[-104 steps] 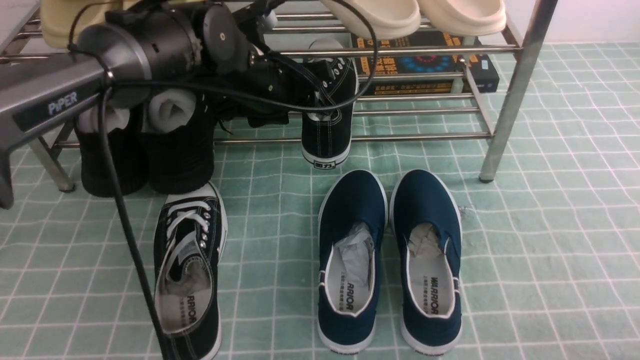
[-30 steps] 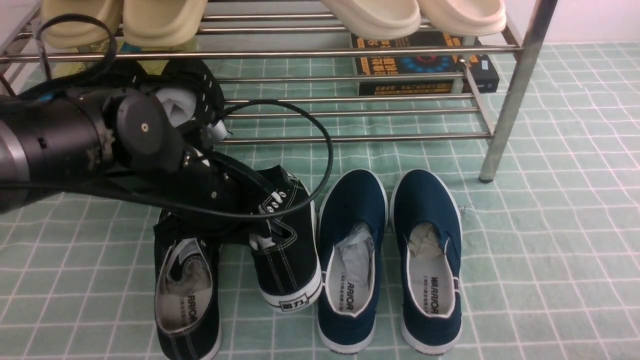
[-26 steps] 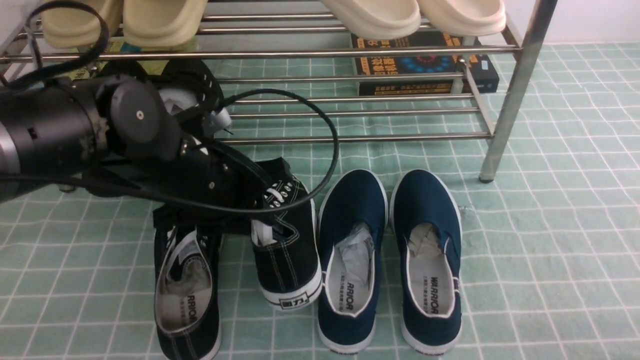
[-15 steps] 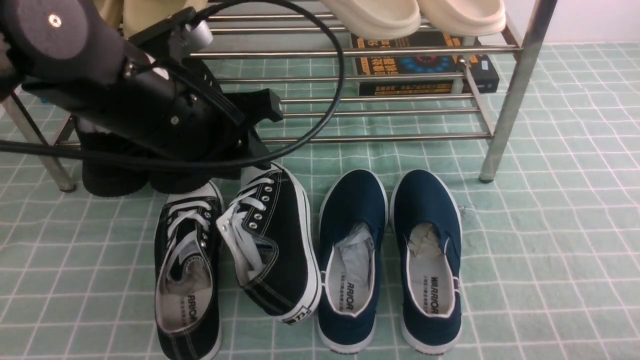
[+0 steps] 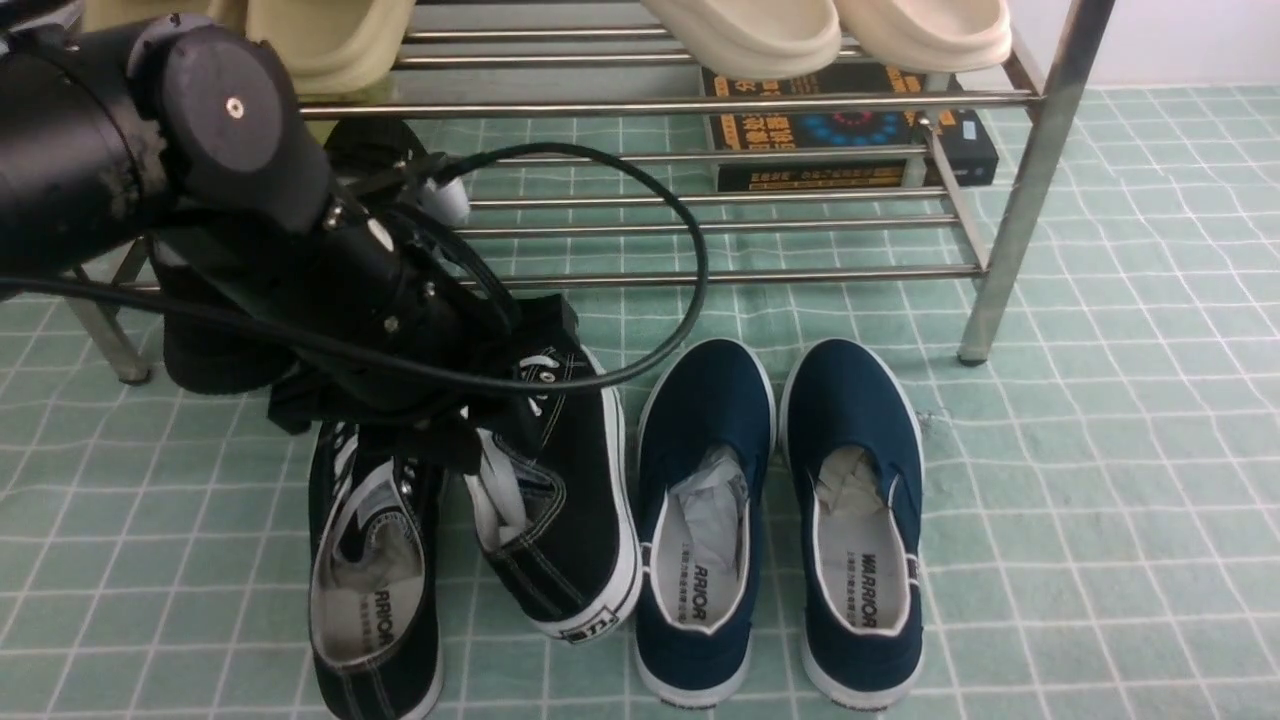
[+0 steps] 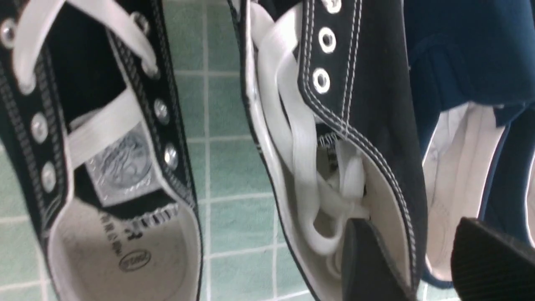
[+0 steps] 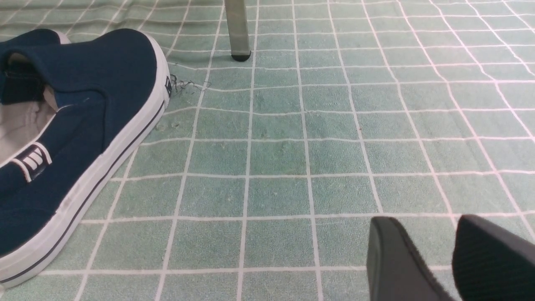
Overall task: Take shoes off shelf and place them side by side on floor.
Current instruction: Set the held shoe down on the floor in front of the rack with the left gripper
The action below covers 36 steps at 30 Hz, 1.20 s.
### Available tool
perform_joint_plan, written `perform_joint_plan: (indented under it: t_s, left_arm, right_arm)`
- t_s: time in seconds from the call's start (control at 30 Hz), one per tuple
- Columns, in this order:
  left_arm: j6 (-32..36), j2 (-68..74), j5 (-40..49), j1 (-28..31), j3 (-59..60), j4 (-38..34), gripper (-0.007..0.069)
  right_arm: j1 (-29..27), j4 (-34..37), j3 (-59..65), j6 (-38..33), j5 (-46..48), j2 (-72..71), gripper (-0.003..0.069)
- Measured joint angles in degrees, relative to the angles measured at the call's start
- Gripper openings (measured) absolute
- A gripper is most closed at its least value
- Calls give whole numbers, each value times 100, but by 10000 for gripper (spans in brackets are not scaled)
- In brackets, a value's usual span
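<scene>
Left claw (image 6: 411, 259) hovering with fingers apart over black sneakers (image 5: 560, 500), right claw (image 7: 430, 259) gaping above green floor (image 5: 1100, 500)

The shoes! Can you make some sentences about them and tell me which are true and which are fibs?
1. Both black sneakers are on the floor. True.
2. The navy slip-ons have white laces. False: they have no laces.
3. The left gripper is lifting a cream clog. False: it is open over the black sneakers, and the clog sits on the rack.
4. The two black sneakers point exactly the same way. False: the one nearer the navy shoes is turned at a slant.
5. A dark box with orange writing is at the rack. True.
</scene>
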Motion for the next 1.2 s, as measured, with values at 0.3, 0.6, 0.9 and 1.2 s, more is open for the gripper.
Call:
perform_joint_plan:
  t_s: [0.3, 0.6, 0.9, 1.2]
  left_arm:
    - [93, 437, 234, 0, 0, -175, 387]
    - [443, 889, 213, 0, 0, -695, 391]
    - [695, 959, 412, 0, 0, -774, 227]
    - [959, 1009, 928, 0, -56, -595, 1]
  right_arm:
    - [0, 0, 0, 0, 0, 0, 238]
    - [0, 0, 0, 0, 0, 0, 238]
    - [0, 0, 0, 0, 0, 0, 238]
    - [0, 5, 0, 0, 0, 0, 238]
